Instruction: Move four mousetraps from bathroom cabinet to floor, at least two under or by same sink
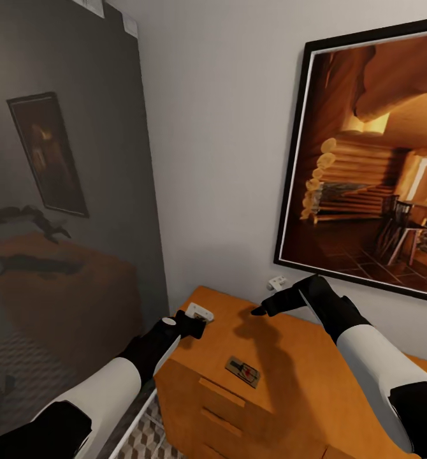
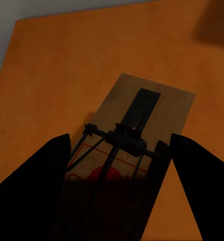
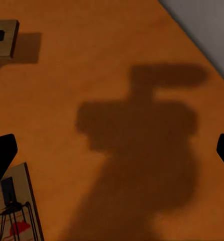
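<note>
Head view: the left arm reaches forward and up from the lower left, its black left gripper (image 1: 194, 326) at the far left corner of the cabinet (image 1: 303, 389) top, meeting a mousetrap (image 1: 199, 313) that looks pale there. The right arm comes in from the lower right, bent at the wrist, with the right gripper (image 1: 264, 310) hanging above the cabinet top near the back wall, its shadow cast on the wood. A second mousetrap (image 1: 242, 371) lies flat near the cabinet's front edge, between the 2 arms. A small pale object (image 1: 278, 281) sits at the wall by the right gripper; what it is cannot be told. A large framed picture (image 1: 373, 166) hangs above the cabinet, and a grey mirror panel (image 1: 60, 191) at left reflects the room. A strip of the cube-patterned bathroom floor (image 1: 146, 433) shows beside the cabinet.

Left wrist view: the 2 fingers (image 2: 29, 181) stand on either side of 1 mousetrap (image 2: 137, 130); whether they press its edges I cannot tell. Its black spring bar and red mark show on the tan board.

Right wrist view: the fingertips (image 3: 1, 155) stand wide apart with nothing between them, over the orange top. 1 mousetrap (image 3: 16, 211) lies just beside one fingertip, and another (image 3: 4, 37) lies well apart, further off.
</note>
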Available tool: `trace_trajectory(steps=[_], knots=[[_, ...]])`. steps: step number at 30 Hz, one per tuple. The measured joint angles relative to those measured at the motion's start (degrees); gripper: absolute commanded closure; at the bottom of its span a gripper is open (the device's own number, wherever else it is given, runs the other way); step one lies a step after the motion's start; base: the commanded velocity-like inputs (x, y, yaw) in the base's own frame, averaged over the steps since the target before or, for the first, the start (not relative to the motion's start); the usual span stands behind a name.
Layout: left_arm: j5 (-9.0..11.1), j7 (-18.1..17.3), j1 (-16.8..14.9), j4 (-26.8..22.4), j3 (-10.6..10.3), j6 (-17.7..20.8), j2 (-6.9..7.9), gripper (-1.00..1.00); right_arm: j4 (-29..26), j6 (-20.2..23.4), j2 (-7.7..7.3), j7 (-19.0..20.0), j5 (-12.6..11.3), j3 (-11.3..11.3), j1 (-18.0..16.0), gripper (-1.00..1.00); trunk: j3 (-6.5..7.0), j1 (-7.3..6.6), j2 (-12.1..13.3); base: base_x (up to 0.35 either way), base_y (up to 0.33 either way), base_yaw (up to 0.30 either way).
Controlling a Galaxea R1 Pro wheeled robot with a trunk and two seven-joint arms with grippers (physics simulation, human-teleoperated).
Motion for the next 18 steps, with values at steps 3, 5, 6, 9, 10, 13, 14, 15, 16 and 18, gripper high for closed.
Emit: trace_trajectory(steps=[3,5,6,9,10,13,14,15,16,18], knots=[[0.0,0.0,0.0,0.0,-0.01,0.0,-0.07,1.0,0.01,-0.01,0.0,0.02,-0.01,0.0,0.0,-1.0,0.0,0.0,0.0,-0.003,-0.005,0.022],[0.0,0.0,0.0,-0.01,-0.12,-0.01,-0.15,1.0,0.04,0.0,0.01,0.02,0.0,0.0,-0.01,-1.0,0.0,0.01,0.01,-0.085,-0.166,0.004],[-0.01,0.0,0.0,-0.01,-0.14,-0.01,-0.16,1.0,0.06,0.01,0.01,0.01,-0.01,-0.01,-0.01,-1.0,0.0,0.01,0.0,-0.116,-0.219,0.002],[-0.01,0.0,0.01,-0.02,-0.19,-0.01,-0.18,1.0,0.1,0.03,0.01,-0.01,-0.01,-0.01,-0.01,-1.0,0.0,0.01,0.0,-0.15,-0.227,0.001],[-0.01,0.0,0.01,-0.02,-0.18,0.0,-0.19,1.0,0.1,0.02,0.01,-0.02,-0.01,-0.01,-0.01,-1.0,0.0,0.02,0.0,-0.145,-0.181,0.001],[-0.01,0.0,0.0,0.0,-0.19,-0.03,-0.17,1.0,0.11,0.0,0.01,-0.03,-0.01,0.0,0.0,-1.0,0.0,0.01,0.0,-0.07,-0.083,0.0],[-0.01,0.0,0.0,0.0,-0.19,-0.04,-0.16,1.0,0.11,0.0,0.01,-0.04,-0.01,0.0,0.0,-1.0,0.0,0.0,0.0,-0.032,-0.038,0.0],[-0.01,0.0,0.0,-0.02,-0.2,-0.05,-0.15,1.0,0.11,-0.01,0.0,-0.04,-0.01,0.0,0.0,-1.0,0.0,0.0,0.0,-0.02,-0.024,0.0],[-0.01,0.0,0.0,-0.01,-0.2,-0.06,-0.14,1.0,0.11,-0.01,0.0,-0.04,-0.01,0.0,0.0,-1.0,0.0,0.0,0.0,-0.013,-0.016,0.0],[0.0,0.0,0.0,-0.02,-0.19,-0.07,-0.16,1.0,0.11,-0.01,0.0,-0.04,0.0,0.0,0.0,-1.0,0.0,0.0,0.0,-0.009,-0.01,0.0]])
